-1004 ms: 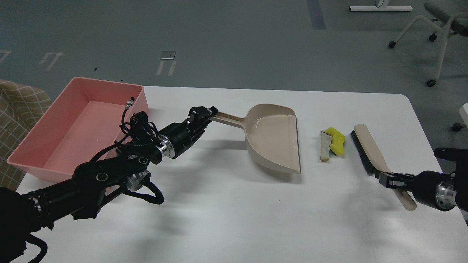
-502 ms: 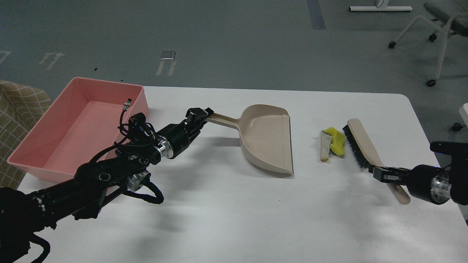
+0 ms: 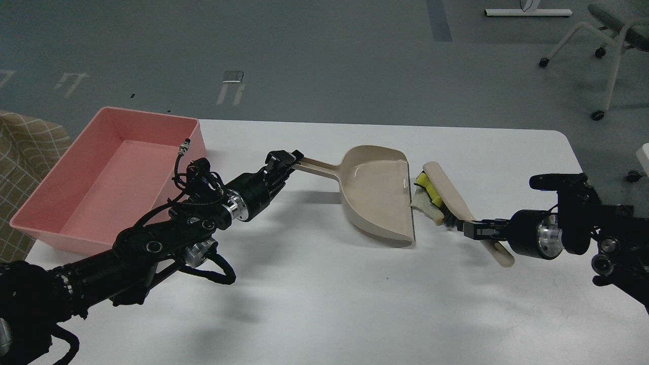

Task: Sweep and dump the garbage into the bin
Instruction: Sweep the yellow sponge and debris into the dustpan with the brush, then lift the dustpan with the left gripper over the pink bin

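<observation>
Brush (image 3: 448,195) swept left, right gripper (image 3: 474,229) clamping its handle; garbage (image 3: 426,197) pinned at dustpan (image 3: 377,197) lip, bristles mostly hidden. Left gripper (image 3: 284,162) apparently grips dustpan handle. Bin (image 3: 109,172) far left.

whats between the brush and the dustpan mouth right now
In the head view, the garbage sits wedged between the brush and the dustpan lip: a yellow scrap and a whitish one.
</observation>
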You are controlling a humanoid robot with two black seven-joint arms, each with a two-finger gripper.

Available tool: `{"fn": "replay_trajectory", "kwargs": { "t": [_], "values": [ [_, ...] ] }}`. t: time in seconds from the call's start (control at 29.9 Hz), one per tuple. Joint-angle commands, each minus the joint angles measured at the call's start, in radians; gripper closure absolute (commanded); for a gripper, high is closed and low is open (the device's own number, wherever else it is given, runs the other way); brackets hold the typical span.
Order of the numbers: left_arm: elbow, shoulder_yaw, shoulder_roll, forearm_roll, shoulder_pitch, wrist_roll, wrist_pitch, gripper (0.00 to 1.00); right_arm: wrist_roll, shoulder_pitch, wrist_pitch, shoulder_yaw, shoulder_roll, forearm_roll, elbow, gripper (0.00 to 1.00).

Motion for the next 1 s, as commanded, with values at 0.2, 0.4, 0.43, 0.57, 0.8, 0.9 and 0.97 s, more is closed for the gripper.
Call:
{"fn": "replay_trajectory", "kwargs": {
  "t": [0.2, 0.4, 0.43, 0.57, 0.8, 0.9, 0.97],
  "values": [
    [-0.003, -0.012, 0.015, -0.002, 0.018, -0.048, -0.001, 1.0, 0.012, 0.065, 0.02, 0.104, 0.123, 0.024, 0.007, 1.0],
    [-0.005, -0.017, 0.012, -0.016, 0.018, -0.049, -0.001, 1.0, 0.017, 0.059, 0.02, 0.215, 0.046, 0.112, 0.03, 1.0],
    [-0.005, -0.018, 0.012, -0.016, 0.018, -0.049, 0.0, 1.0, 0.017, 0.06, 0.02, 0.224, 0.035, 0.131, 0.033, 1.0],
    [-0.005, -0.056, 0.008, -0.019, 0.021, -0.051, -0.003, 1.0, 0.017, 0.06, 0.02, 0.281, -0.043, 0.22, 0.045, 1.0],
    [-0.036, -0.207, 0.018, -0.088, 0.067, -0.101, -0.012, 1.0, 0.017, 0.033, 0.02, 0.301, -0.182, 0.229, -0.033, 1.0],
    [-0.095, -0.288, 0.052, -0.103, 0.087, -0.127, -0.014, 1.0, 0.017, -0.019, 0.02, 0.301, -0.224, 0.229, -0.102, 1.0],
    [-0.111, -0.328, 0.067, -0.115, 0.108, -0.141, -0.017, 1.0, 0.017, -0.032, 0.02, 0.301, -0.235, 0.229, -0.122, 1.0]
  ]
}}
